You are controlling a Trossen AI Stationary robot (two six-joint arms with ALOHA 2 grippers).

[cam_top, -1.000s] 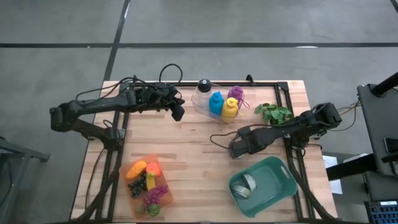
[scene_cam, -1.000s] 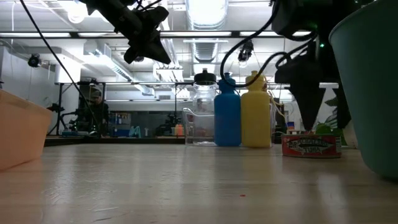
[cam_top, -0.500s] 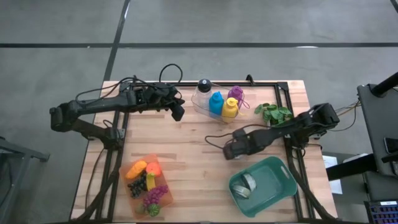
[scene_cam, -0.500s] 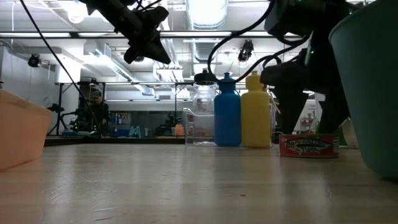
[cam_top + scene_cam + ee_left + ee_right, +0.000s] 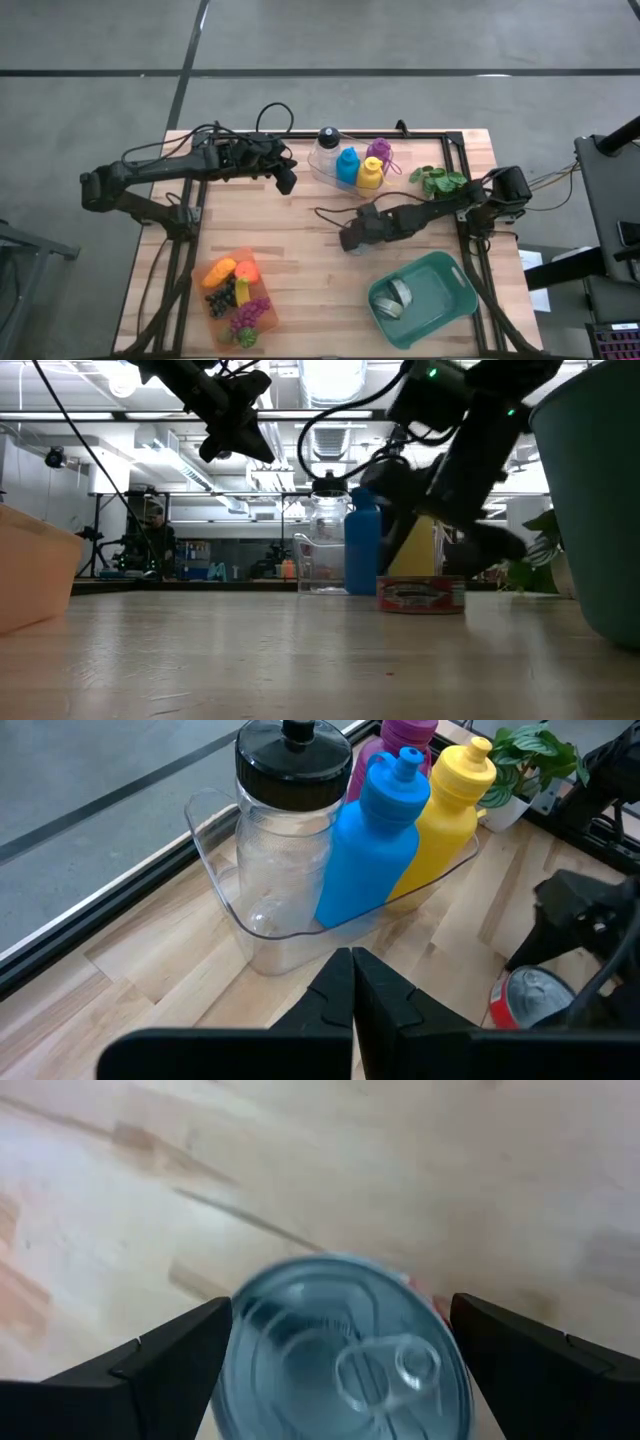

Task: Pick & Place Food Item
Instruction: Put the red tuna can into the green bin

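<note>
Reaching toward the middle of the wooden table (image 5: pixel 300 250), the right gripper (image 5: pixel 352 238) hangs low with its two fingers spread wide on either side of a small round tin can (image 5: pixel 420 594). The can has a red label and a silver pull-tab lid, stands upright on the tabletop, and shows between the fingers (image 5: pixel 150 1365) in the right wrist view; whether the pads touch it cannot be told. Just behind the can sits a clear tray (image 5: pixel 235 915) holding a clear jar with a black lid (image 5: pixel 290 830), a blue bottle (image 5: pixel 375 840), a yellow bottle (image 5: pixel 445 815) and a purple bottle (image 5: pixel 378 151). A green leafy plant stands in a white pot by the right arm. A teal bin (image 5: pixel 425 298) sits at the near right corner. An orange tray of toy fruit (image 5: pixel 236 299) sits at the near left. The left gripper (image 5: pixel 286 181) hovers above the table left of the bottles, fingers pressed together, holding nothing.
</note>
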